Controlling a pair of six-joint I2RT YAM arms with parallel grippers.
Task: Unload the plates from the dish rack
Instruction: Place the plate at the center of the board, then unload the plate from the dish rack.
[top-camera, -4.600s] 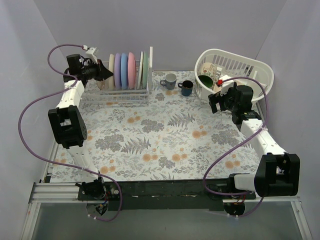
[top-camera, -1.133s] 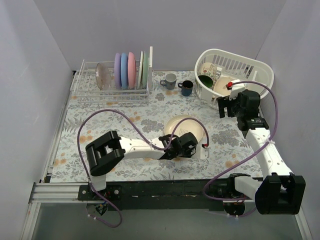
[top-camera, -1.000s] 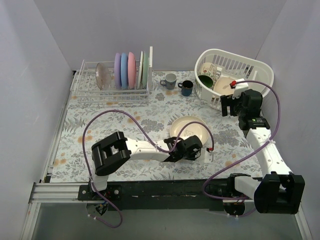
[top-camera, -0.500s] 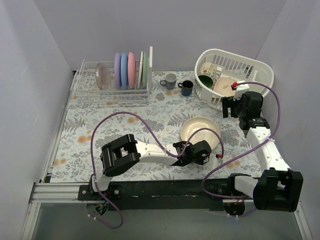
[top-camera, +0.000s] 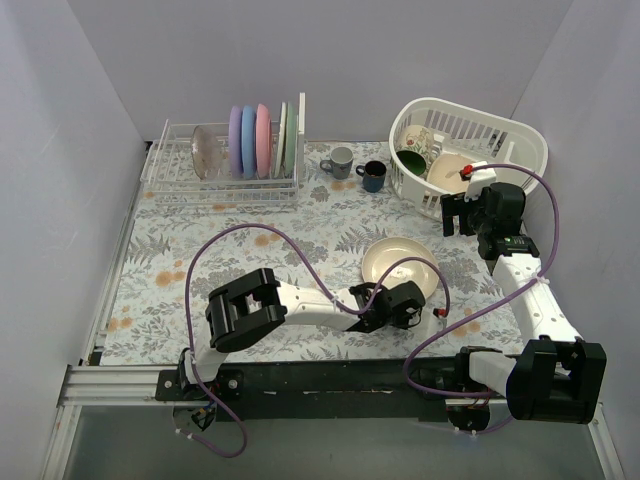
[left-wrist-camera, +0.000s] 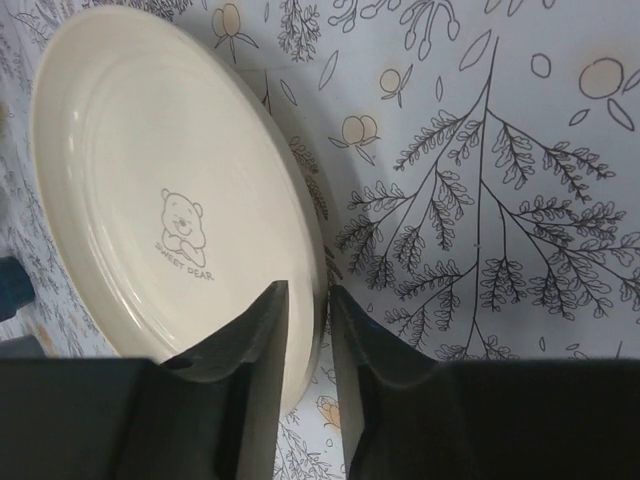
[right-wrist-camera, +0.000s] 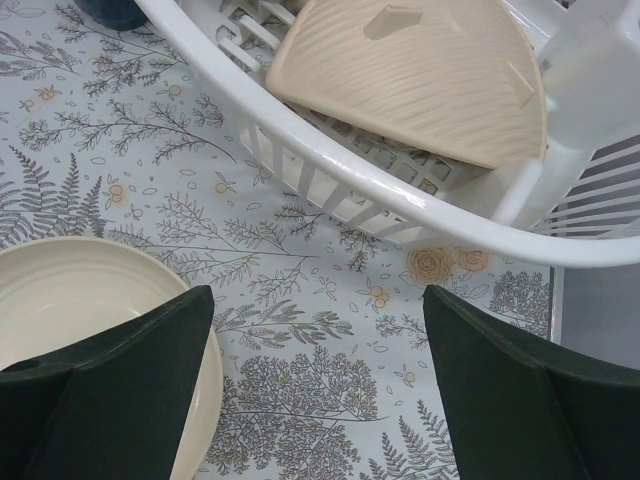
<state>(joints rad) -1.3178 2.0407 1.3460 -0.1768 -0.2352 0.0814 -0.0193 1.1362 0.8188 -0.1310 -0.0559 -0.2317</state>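
The white wire dish rack (top-camera: 172, 170) stands at the back left. It holds a mottled brown plate (top-camera: 208, 151), then purple (top-camera: 236, 140), blue (top-camera: 248, 140), pink (top-camera: 263, 140) and pale green (top-camera: 286, 140) plates, all on edge. My left gripper (top-camera: 416, 300) is opening around the near rim of a cream plate (top-camera: 398, 260), low over the tablecloth at the right front. In the left wrist view the gripper's fingers are parted around the rim of that plate (left-wrist-camera: 150, 200), which has a small bear print. My right gripper (top-camera: 452, 214) is open and empty beside the basket. In its wrist view the gripper (right-wrist-camera: 318, 295) is above the cloth, next to the cream plate (right-wrist-camera: 80, 300).
A white oval slotted basket (top-camera: 520, 140) with crockery stands at the back right and also shows in the right wrist view (right-wrist-camera: 330, 165). A grey mug (top-camera: 338, 161) and a dark blue mug (top-camera: 373, 176) stand between rack and basket. Walls close both sides.
My left arm has carried the cream plate from the rack across to the right front, with only a small shift in the last half second. My right arm has barely moved.
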